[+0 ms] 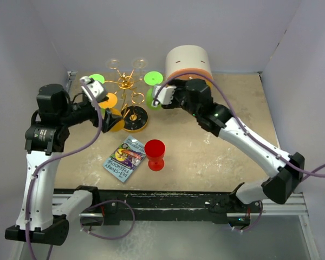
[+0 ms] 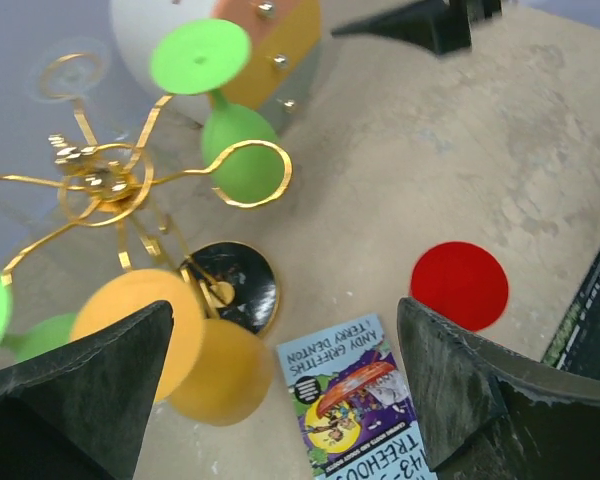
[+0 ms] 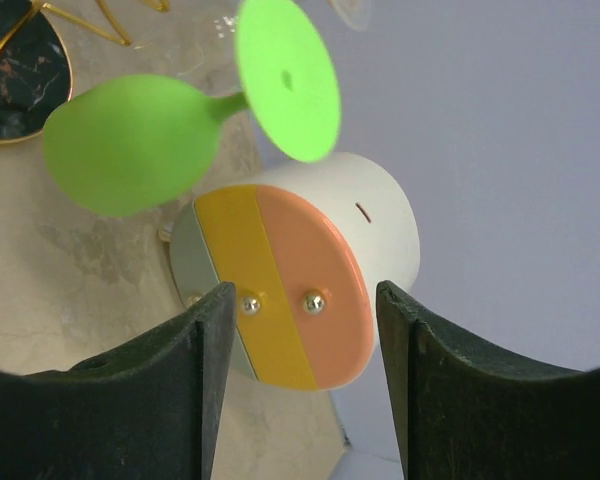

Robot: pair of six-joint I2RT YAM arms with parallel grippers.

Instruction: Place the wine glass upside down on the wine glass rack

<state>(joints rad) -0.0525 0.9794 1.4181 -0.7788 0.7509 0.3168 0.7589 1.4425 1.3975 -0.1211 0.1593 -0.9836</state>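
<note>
The gold wire wine glass rack (image 1: 128, 86) stands at the back left on its round black base (image 1: 135, 118). Green wine glasses (image 1: 153, 81) and an orange one (image 1: 110, 103) hang from its loops upside down. A red wine glass (image 1: 155, 154) stands alone on the table in front of the rack; its round red top shows in the left wrist view (image 2: 458, 285). My left gripper (image 1: 95, 90) is open and empty, high beside the rack's left arms (image 2: 285, 312). My right gripper (image 1: 161, 95) is open and empty next to the right green glass (image 3: 125, 140).
A white-and-orange round drawer box (image 1: 188, 62) stands behind the right gripper, and it also shows in the right wrist view (image 3: 300, 280). A small blue book (image 1: 124, 158) lies left of the red glass. Two clear glasses (image 1: 125, 63) hang at the rack's far side. Walls close the back and sides.
</note>
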